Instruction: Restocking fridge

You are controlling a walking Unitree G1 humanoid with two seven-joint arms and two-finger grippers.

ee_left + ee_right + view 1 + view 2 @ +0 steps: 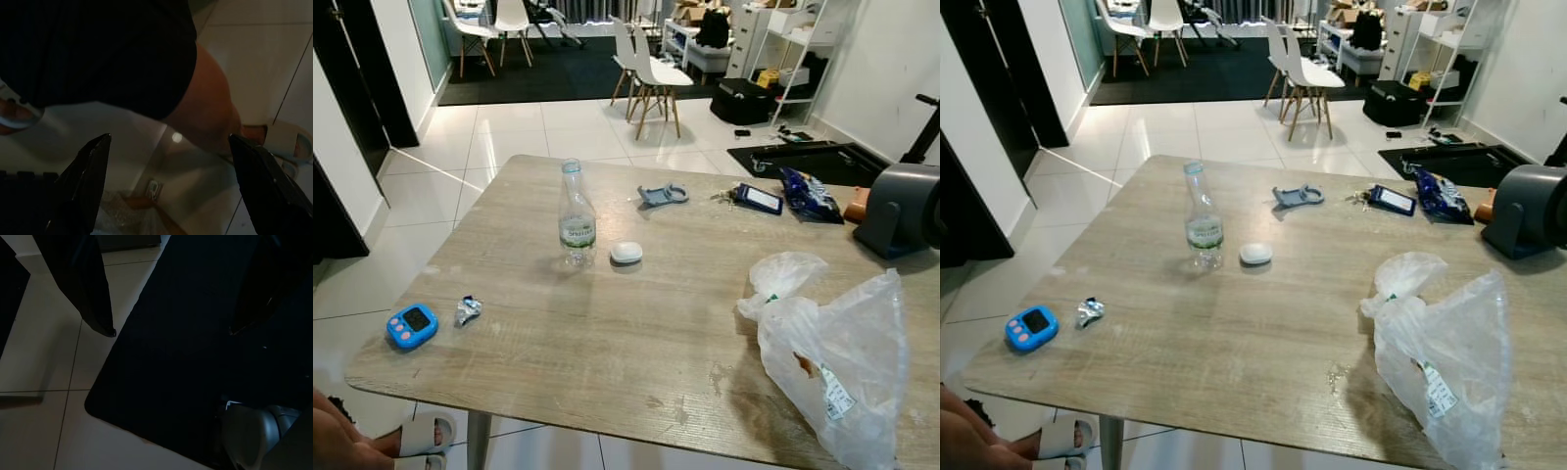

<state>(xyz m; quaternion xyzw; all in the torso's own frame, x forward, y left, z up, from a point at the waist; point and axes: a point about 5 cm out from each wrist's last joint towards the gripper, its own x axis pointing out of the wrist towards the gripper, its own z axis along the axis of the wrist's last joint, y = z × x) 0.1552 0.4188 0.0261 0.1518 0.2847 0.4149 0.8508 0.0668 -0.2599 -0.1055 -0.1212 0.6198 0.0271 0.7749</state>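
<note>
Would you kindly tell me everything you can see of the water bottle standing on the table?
The water bottle is clear plastic, slim, with a pale cap and a green-and-white label band around its lower half. It stands upright on the wooden table, toward the far middle, capped and apparently holding water, though the level is hard to judge. A small white oval case lies just beside it, apart. Nothing else touches it.

The near middle of the table [607, 362] lies bare, open to a reach from the front edge. 1 water bottle [576, 217] stands upright mid-table with a white case [626, 253] just beside it. A plastic bag [837, 367] crowds the near right; a grey device [899, 209] blocks the far right.
</note>
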